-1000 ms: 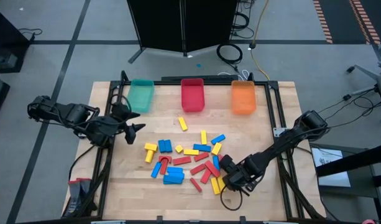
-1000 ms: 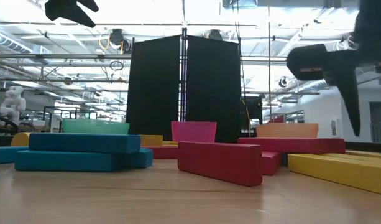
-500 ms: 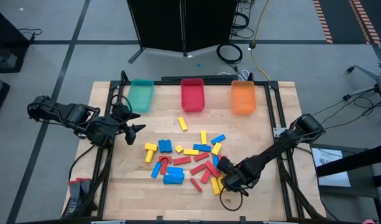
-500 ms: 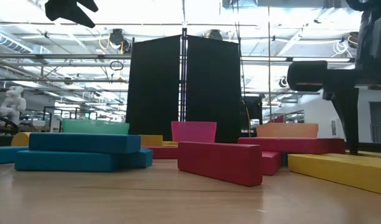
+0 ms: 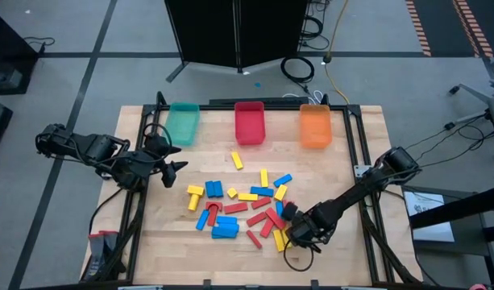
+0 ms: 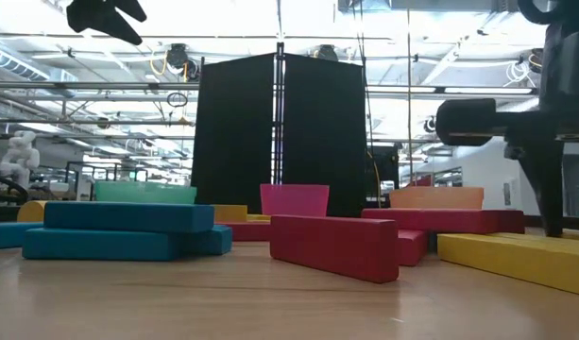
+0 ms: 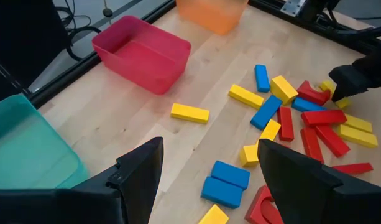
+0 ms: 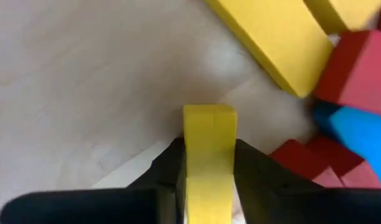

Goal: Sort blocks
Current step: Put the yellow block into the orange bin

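**Right gripper closes on yellow bar at pile's near-right edge**

Since a second ago the right gripper (image 5: 288,235) has dropped lower and shifted slightly left; its dark fingers (image 8: 168,171) now clamp a small yellow rectangular block (image 8: 207,155). Left gripper (image 5: 176,167) hangs unchanged, fingers spread, empty, over bare wood left of the scattered red, yellow and blue toy blocks (image 5: 242,208). Wooden tabletop (image 5: 343,173) lies bare but for a lone yellow block between pile and bins. Bins counted: three; teal plastic bin (image 5: 182,122), red plastic bin (image 5: 249,122), orange plastic bin (image 5: 315,126), along the far edge.
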Robot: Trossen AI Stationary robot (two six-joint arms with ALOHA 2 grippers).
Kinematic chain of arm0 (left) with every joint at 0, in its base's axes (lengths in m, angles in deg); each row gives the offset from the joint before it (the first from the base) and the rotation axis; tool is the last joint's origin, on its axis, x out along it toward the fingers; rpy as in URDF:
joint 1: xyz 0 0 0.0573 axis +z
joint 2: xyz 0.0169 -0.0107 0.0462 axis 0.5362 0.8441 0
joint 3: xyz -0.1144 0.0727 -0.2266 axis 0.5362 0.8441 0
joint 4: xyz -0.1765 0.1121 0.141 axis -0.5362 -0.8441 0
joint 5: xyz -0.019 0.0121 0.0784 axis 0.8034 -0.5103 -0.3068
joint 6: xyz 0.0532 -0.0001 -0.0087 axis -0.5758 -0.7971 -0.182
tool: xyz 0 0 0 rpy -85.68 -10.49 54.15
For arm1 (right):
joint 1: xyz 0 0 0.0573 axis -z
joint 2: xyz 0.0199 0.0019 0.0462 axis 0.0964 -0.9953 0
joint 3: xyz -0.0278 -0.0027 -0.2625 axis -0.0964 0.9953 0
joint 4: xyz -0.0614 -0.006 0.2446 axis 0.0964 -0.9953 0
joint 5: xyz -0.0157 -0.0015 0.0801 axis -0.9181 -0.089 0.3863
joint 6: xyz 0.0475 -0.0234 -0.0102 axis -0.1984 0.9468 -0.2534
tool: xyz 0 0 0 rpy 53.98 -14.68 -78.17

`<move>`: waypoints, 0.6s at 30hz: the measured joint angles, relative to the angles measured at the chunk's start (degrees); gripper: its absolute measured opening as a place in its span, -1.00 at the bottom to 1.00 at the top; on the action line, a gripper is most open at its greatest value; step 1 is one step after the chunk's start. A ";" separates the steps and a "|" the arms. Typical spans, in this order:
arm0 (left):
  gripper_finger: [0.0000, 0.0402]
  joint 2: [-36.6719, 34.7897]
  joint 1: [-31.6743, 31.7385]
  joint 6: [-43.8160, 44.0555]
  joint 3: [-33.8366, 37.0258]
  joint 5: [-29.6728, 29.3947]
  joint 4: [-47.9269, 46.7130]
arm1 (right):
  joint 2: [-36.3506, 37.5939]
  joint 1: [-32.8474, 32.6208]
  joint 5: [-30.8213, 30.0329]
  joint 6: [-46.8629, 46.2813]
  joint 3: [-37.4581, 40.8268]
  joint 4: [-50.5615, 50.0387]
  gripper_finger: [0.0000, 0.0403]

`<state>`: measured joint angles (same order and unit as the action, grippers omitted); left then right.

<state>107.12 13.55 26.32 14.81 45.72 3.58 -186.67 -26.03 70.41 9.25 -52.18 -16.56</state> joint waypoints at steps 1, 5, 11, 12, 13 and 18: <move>0.33 0.00 0.00 0.00 0.00 0.02 0.00 | -0.01 0.30 1.07 -1.81 -0.02 -0.03 -0.59; 0.33 0.00 0.00 0.00 0.00 0.00 0.00 | -0.07 1.41 2.37 -8.11 0.03 -0.12 -0.59; 0.33 0.00 0.00 -0.03 0.00 0.00 0.02 | 0.16 3.16 4.42 -16.55 0.07 0.37 -0.59; 0.33 0.00 0.00 -0.05 0.00 0.00 0.01 | 0.30 3.42 4.87 -18.00 0.07 0.55 -0.59; 0.33 0.00 0.00 -0.10 0.00 0.00 0.00 | 0.50 3.70 5.26 -19.65 0.07 0.68 -0.59; 0.33 0.00 0.00 -0.11 0.00 0.01 0.00 | 3.02 4.76 5.52 -28.87 0.41 1.55 -0.59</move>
<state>107.12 13.55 26.21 14.81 45.73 3.58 -183.65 -21.27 75.92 -19.61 -51.78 -15.00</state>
